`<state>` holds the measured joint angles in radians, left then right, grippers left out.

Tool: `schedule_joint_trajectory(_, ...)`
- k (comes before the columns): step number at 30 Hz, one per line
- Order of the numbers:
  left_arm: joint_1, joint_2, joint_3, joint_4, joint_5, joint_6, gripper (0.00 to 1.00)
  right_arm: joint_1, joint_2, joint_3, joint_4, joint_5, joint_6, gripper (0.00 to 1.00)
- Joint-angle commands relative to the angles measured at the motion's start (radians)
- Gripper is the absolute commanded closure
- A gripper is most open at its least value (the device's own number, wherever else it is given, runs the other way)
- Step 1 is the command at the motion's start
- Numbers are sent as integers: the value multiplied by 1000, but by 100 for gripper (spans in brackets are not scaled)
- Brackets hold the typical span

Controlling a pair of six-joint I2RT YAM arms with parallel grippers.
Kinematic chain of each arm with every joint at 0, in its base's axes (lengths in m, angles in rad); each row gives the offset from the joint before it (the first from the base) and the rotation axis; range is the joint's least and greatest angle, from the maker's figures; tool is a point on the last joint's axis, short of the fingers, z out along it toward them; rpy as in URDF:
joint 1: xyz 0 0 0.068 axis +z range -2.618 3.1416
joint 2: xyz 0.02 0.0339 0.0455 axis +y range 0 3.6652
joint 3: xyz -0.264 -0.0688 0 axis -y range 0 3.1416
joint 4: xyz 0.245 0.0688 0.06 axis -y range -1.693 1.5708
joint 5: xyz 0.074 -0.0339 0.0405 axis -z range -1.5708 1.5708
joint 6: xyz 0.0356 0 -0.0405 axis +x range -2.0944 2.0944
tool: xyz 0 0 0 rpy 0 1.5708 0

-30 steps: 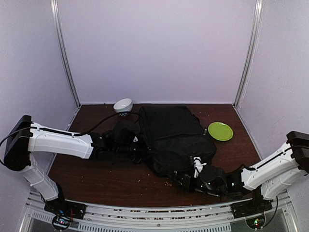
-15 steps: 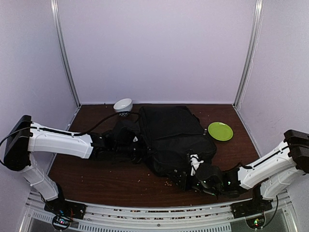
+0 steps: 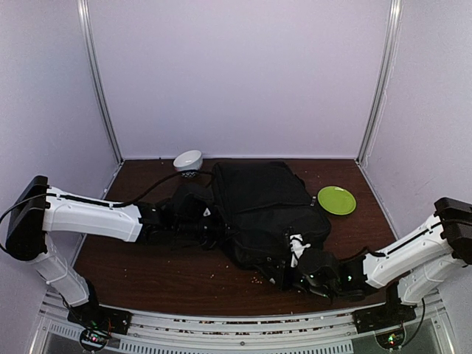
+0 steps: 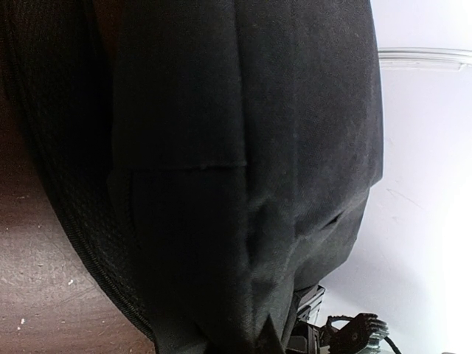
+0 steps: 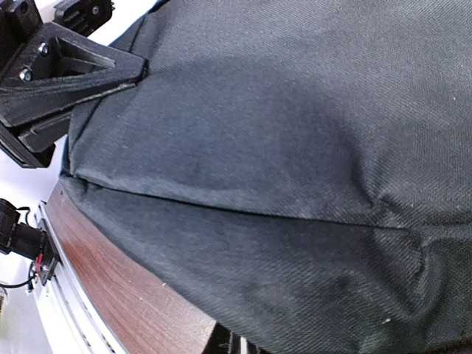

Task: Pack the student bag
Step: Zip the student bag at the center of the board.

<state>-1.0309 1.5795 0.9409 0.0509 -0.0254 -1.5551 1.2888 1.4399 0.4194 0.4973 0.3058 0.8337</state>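
Pressing against the near corner of the student bag (image 3: 265,203), low centre of the overhead view: right gripper (image 3: 282,273), jaw state impossible to tell. Bag flat mid-frame on brown table (image 3: 147,273). At its left edge, left gripper (image 3: 210,230), jaws closed. Farther back, green plate (image 3: 336,200) right, white bowl (image 3: 188,160) left.
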Motion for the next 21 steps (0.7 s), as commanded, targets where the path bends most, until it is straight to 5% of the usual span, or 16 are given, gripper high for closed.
schedule_joint_trajectory(1, 9, -49, 55, 136, -21, -7, 100, -8, -33, 16, -14, 26, -20, 99)
schedule_joint_trajectory(21, 60, -12, -25, 157, -40, -42, 100, -7, -174, -31, -377, 71, 96, 100)
